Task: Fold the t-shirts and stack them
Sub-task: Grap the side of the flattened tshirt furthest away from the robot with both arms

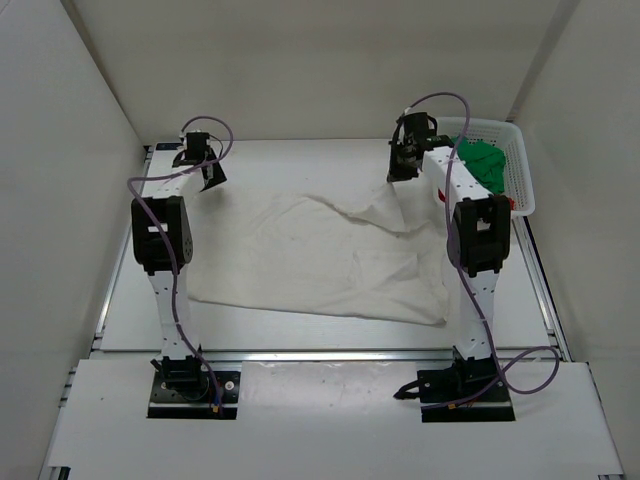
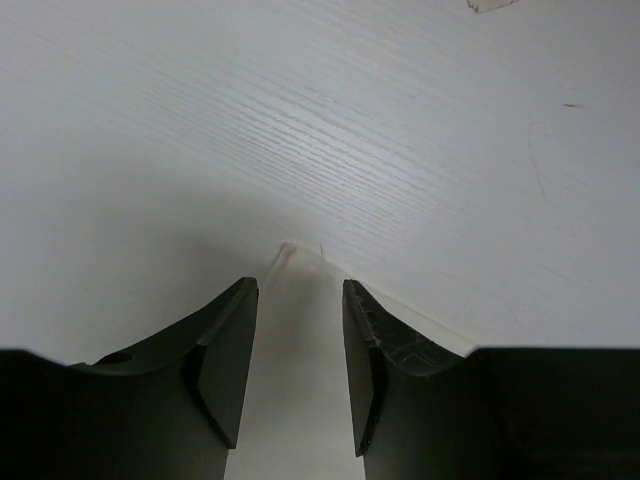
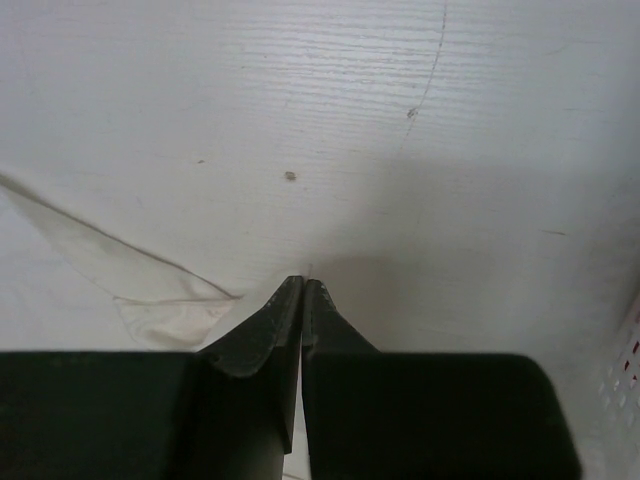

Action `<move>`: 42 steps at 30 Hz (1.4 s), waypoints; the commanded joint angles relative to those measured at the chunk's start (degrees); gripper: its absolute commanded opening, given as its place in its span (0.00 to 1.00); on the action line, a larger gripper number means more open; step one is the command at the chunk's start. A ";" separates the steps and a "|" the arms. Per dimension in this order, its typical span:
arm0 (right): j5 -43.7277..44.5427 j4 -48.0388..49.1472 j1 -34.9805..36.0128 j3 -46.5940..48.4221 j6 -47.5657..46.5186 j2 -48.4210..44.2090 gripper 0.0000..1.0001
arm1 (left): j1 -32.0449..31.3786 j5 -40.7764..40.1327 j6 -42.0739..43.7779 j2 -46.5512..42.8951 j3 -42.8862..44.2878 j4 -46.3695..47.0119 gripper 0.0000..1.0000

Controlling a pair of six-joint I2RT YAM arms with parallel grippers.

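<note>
Right gripper [image 3: 302,282]: closest to our wrist lens, its two fingers are pressed flat together with no gap. White cloth runs in under them from the left, so we judge it is pinching a corner of the white t-shirt [image 1: 330,262].
Why that hold: from above, the cloth rises in a peak toward this claw at the far right of the table [image 1: 300,160]. We read this as one corner being lifted so it can be drawn over for a fold.
Left gripper [image 2: 300,285]: its fingers are spread apart and clamp nothing. A pale strip shows between them that we cannot name. From above it hangs over the far left of the table, near the shirt's far-left corner but apart from the cloth.
Why it is there: we take it as lined up to take the matching corner, so both ends could move together.
White t-shirt: spread wide and rumpled across the middle of the table, between the two arms, not yet folded.
Green t-shirt [image 1: 486,160]: bunched in the basket [image 1: 524,175] at the far right, just beside the right gripper.
Red t-shirt [image 1: 511,203]: only a red sliver shows at the basket's near rim, and we cannot be sure it is the shirt.
Stage: early, we judge, with nothing folded or stacked.
</note>
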 commanded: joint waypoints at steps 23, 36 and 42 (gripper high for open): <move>-1.21 2.30 -4.11 9.18 3.68 5.52 0.00 | -0.42 -2.81 6.26 6.82 10.85 -5.01 0.43; -4.02 5.98 -3.93 2.16 4.03 2.01 0.00 | -3.24 -5.44 9.35 8.14 11.46 -5.98 0.46; -5.25 7.66 -4.55 0.49 4.56 0.34 0.00 | -3.41 -6.85 8.91 9.02 11.29 -6.94 0.21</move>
